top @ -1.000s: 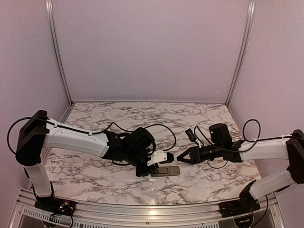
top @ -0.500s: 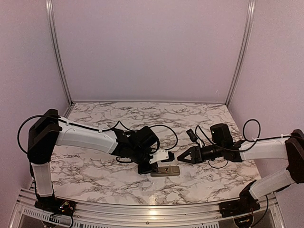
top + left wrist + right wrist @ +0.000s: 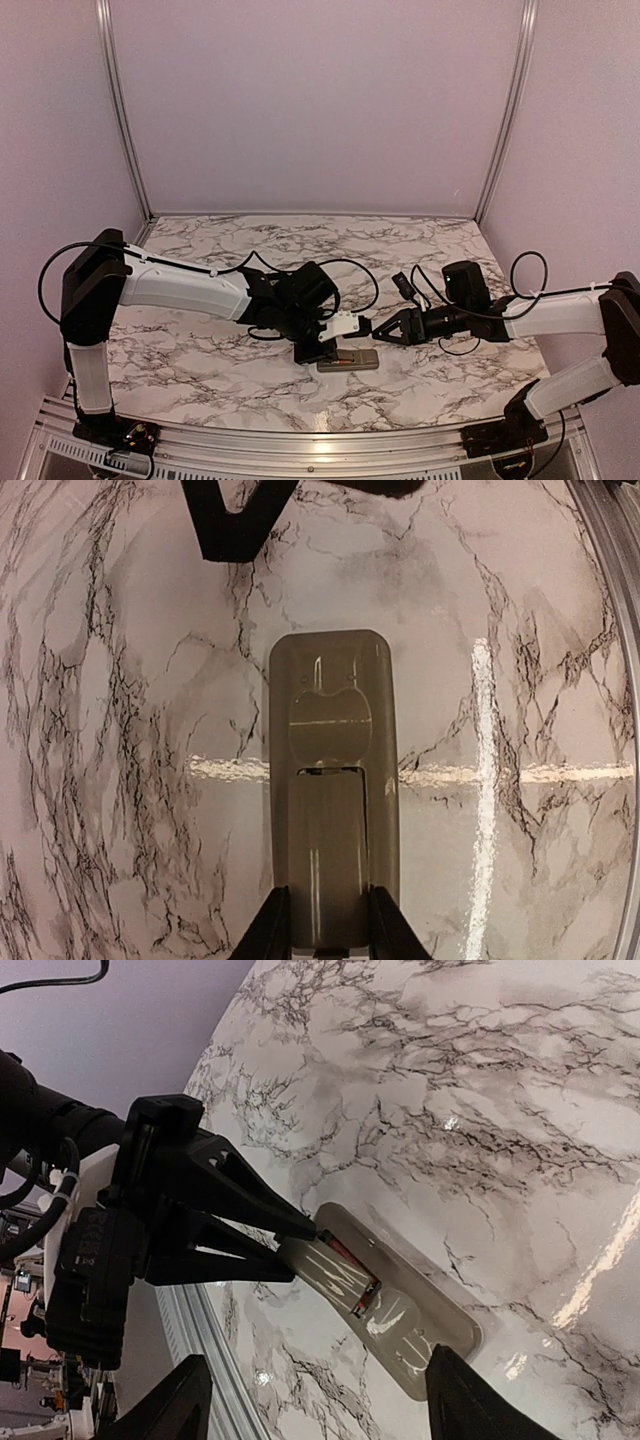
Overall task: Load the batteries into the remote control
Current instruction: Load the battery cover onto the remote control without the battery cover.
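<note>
Top view: remote control (image 3: pixel 350 360) lies flat on the desk (image 3: pixel 200 360), near the front edge, between the two arms. Left pincer (image 3: pixel 322 350) holds the battery cover over its left end. Right pincer (image 3: pixel 380 330) hangs just beside the other end. Its tips were closer together a second ago and now stand apart. The left arm's elbow has swung inward, while the remote has barely shifted.

Left wrist view: grey back of the remote control (image 3: pixel 330 780) faces up with the battery cover lying over the recess. Left pincer (image 3: pixel 328 930) nips the cover from both sides. Black fingers (image 3: pixel 215 530) of the right pincer show beyond the far end, clear of the remote. The recess is mostly covered here – cannot tell its contents.

Right wrist view: right pincer (image 3: pixel 330 1405) is spread wide with nothing between its fingers. Left pincer (image 3: pixel 300 1253) grips the battery cover at the remote's far end. One copper battery (image 3: pixel 352 1275) lies along the recess.

Reading: the opening looks like a release – one battery likely delivered, though whether it sits fully home is unclear. The second battery is not found in any view, but the cover is being fitted, so the task is perhaps nearly done
</note>
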`<state>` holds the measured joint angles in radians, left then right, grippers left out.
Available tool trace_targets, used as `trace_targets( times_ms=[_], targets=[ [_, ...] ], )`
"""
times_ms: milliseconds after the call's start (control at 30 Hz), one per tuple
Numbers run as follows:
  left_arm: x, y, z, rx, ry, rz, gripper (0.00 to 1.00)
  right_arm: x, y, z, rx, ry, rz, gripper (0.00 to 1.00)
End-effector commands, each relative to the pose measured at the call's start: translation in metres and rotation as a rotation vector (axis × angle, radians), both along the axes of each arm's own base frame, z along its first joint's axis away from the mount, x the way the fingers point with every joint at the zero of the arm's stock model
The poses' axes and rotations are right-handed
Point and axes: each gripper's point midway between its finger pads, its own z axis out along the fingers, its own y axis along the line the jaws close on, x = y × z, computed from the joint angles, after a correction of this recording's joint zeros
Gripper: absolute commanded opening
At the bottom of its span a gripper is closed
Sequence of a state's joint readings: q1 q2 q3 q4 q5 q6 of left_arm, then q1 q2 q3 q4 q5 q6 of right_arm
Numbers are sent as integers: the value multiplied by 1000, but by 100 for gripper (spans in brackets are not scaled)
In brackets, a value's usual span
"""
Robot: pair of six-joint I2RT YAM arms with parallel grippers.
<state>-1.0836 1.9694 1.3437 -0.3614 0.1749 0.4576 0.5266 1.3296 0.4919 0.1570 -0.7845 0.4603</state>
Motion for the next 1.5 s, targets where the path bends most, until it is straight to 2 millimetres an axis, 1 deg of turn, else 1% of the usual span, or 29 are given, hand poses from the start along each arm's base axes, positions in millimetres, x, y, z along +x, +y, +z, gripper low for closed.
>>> trace_targets(
  times_ms=[0,67,133,300,433,600,700,900,1067,1267,1400,1467],
  targets=[
    [0,-3,-10,23,16,-16,17,3,-1,-1,4,-1,-4,68],
    [0,-3,-11,25,19,-17,17,2,-1,-2,2,1,-3,61],
    [0,-3,-13,30,22,-19,17,2,-2,-3,0,4,-3,58],
    [-1,0,-21,50,30,-20,17,2,-1,-3,1,3,0,54],
    [-1,-1,-20,50,28,-18,17,2,-1,-4,2,7,3,53],
    [-1,-3,-20,41,31,-24,18,0,1,-3,16,15,17,39],
    [-2,-4,-23,45,38,-28,20,0,3,-4,22,21,23,32],
    [-8,-2,-29,55,67,-47,25,0,5,-3,33,31,34,22],
    [-12,0,-30,61,84,-54,34,0,6,-3,37,35,36,20],
    [-11,2,-28,64,76,-48,41,0,6,-4,34,37,36,19],
    [-6,1,-19,49,52,-26,46,0,5,-4,36,36,35,19],
    [-3,-1,-10,28,37,-15,48,0,5,-3,36,35,35,19]
  ],
)
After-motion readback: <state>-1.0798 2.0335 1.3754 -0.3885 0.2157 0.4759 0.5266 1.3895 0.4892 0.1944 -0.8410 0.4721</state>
